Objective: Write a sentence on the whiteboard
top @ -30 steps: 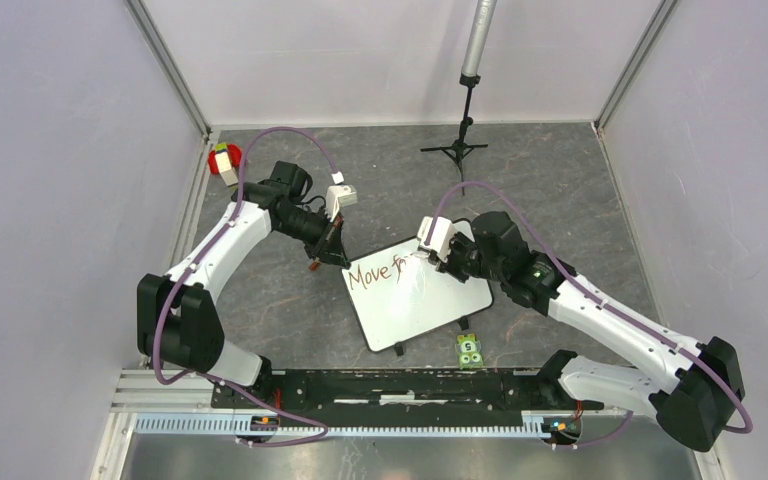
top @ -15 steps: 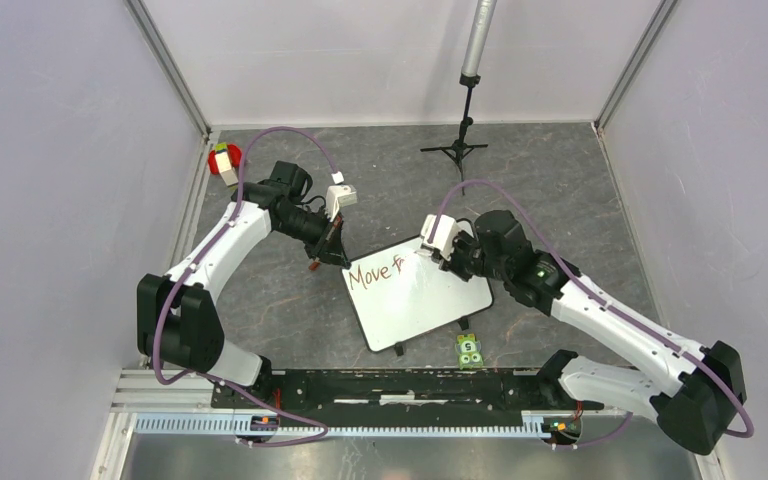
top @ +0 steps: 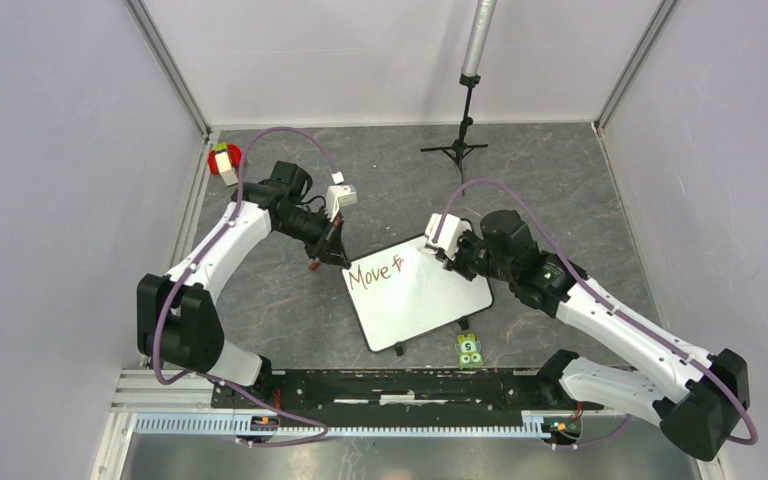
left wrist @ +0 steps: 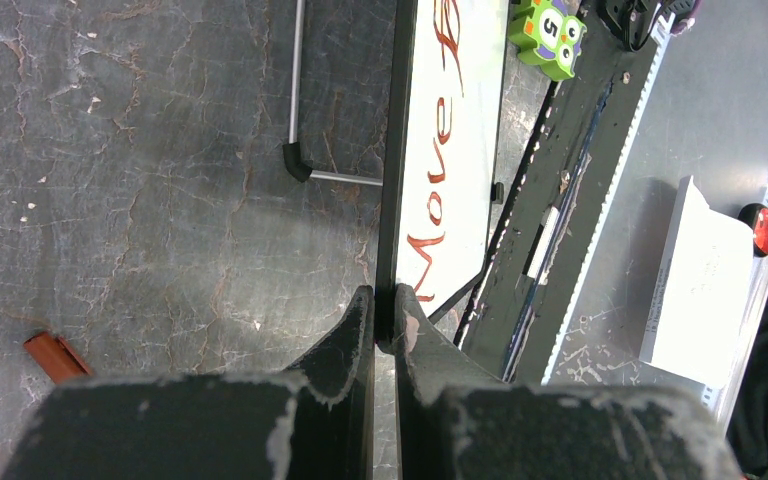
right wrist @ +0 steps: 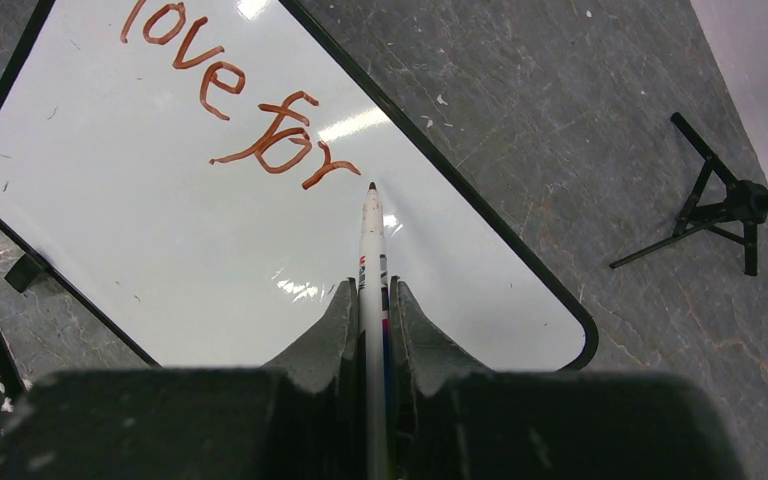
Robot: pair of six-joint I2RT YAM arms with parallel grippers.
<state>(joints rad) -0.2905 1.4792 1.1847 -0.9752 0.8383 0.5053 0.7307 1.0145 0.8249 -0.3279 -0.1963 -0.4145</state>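
Gripping white marker between clenched fingers, right gripper hangs over whiteboard. Pen tip just ahead of claw, right beside final "r" of sentence, which reads "Move for". Contact with board unclear. Left gripper pinches board's black rim at corner, writing stretching straight ahead of its fingers.
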